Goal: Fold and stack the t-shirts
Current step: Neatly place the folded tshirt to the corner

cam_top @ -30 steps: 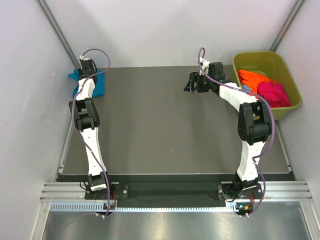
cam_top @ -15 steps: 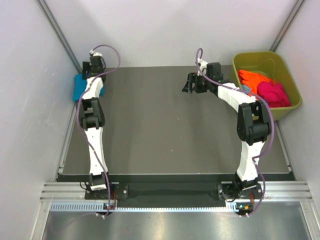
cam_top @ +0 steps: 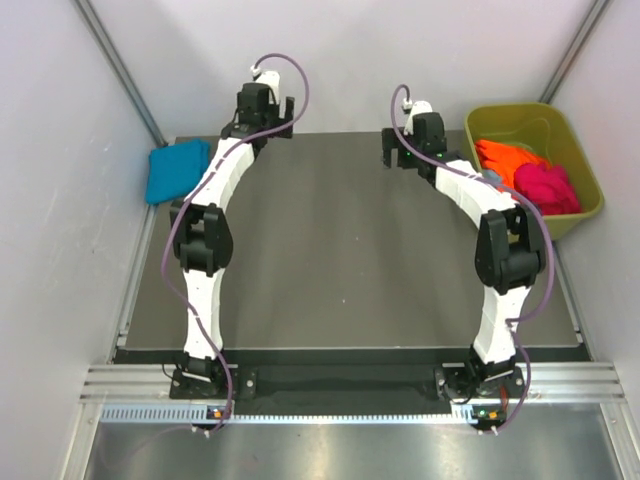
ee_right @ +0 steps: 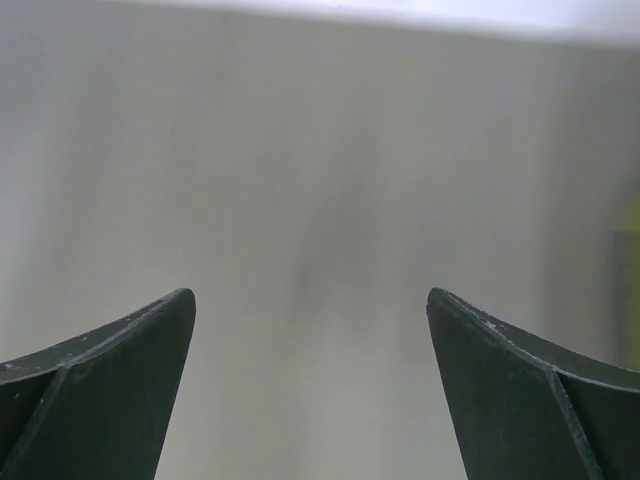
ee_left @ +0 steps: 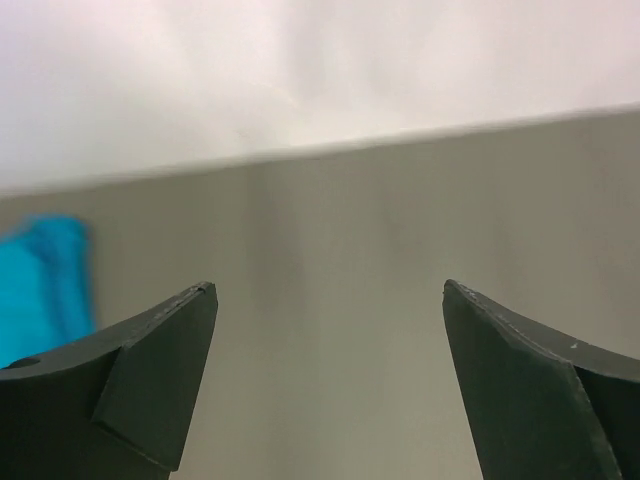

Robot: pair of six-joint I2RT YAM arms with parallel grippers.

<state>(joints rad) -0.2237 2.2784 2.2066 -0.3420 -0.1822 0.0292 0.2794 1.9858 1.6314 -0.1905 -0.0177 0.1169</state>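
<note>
Teal t-shirt (cam_top: 177,170) lies folded at upper left of the top view, on the left edge of the table (cam_top: 330,250), right beside the left arm. Orange t-shirt (cam_top: 505,157) and pink t-shirt (cam_top: 545,187) lie crumpled, touching each other, in the green tub (cam_top: 520,122) at upper right. Left gripper (cam_top: 268,108) is at top, left of ctr; its fingers (ee_left: 150,370) stand wide apart w/ nothing btw them. Right gripper (cam_top: 400,152) is at top, right of ctr, nr the tub; its fingers (ee_right: 120,370) also stand wide apart and hold nothing.
</note>
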